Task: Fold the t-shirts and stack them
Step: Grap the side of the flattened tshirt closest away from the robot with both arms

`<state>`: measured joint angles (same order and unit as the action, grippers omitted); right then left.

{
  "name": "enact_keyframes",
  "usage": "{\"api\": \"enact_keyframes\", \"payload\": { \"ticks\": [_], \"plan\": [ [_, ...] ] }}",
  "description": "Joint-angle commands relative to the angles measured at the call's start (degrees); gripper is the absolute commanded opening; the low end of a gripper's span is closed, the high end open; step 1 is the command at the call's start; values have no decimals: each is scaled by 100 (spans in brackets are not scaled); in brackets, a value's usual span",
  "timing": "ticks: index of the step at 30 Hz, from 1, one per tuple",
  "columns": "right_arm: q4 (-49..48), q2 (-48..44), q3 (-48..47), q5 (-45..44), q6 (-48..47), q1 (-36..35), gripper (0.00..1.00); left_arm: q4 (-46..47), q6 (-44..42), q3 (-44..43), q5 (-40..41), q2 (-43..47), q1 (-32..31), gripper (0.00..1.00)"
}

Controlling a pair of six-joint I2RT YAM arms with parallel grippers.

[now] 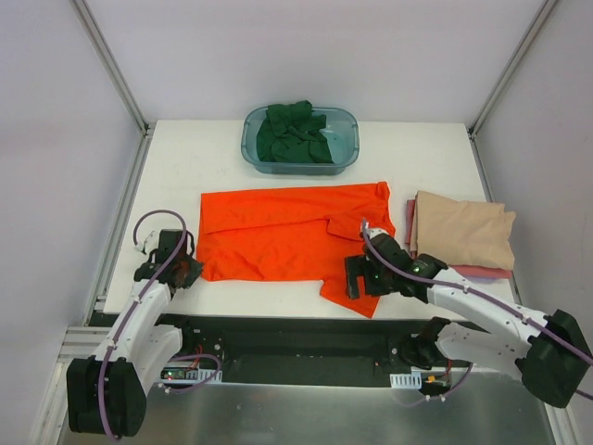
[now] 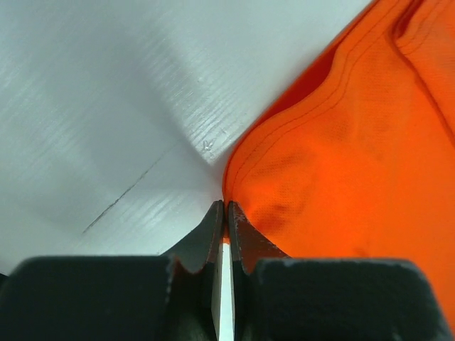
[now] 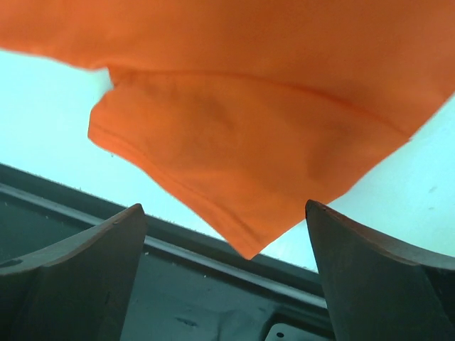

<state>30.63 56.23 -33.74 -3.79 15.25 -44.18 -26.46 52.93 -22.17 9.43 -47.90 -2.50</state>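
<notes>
Left gripper is clenched now, right at the near-left corner of the orange t-shirt. On its wrist view the fingers are pressed together with the orange hem pinched at their tips. The shirt lies spread across the middle of the white table. On the other side, the right gripper hangs over the shirt's near-right flap, jaws wide apart, gripping nothing. Away to the right sits a folded beige t-shirt on top of a pink one. At the far edge, a dark green t-shirt is heaped in the teal tub.
</notes>
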Motion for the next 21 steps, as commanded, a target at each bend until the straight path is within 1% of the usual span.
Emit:
{"api": "enact_keyframes", "payload": {
  "ticks": [1,5,9,10,14,17,18,21],
  "plan": [
    [242,318,-81,-8,443,-625,94,-96,-168,-59,-73,263,57,0],
    [373,555,-63,-174,690,-1214,87,-105,-247,-85,-3,316,57,0],
    [733,697,-98,-342,883,-1303,76,-114,-265,-85,-3,238,66,0],
    [768,688,-98,-333,918,-1329,75,-105,-248,-85,-3,229,66,0],
    [804,670,-63,-228,945,-1373,69,-96,-239,-85,-12,202,66,0],
    [646,784,7,-96,918,-1374,64,-105,-239,-85,24,211,66,0],
    [637,837,16,-61,945,-1382,60,-105,-239,-94,24,211,57,0],
    [707,1039,34,-165,1033,-1382,59,-105,-248,-129,32,220,57,0]
  ]
}}
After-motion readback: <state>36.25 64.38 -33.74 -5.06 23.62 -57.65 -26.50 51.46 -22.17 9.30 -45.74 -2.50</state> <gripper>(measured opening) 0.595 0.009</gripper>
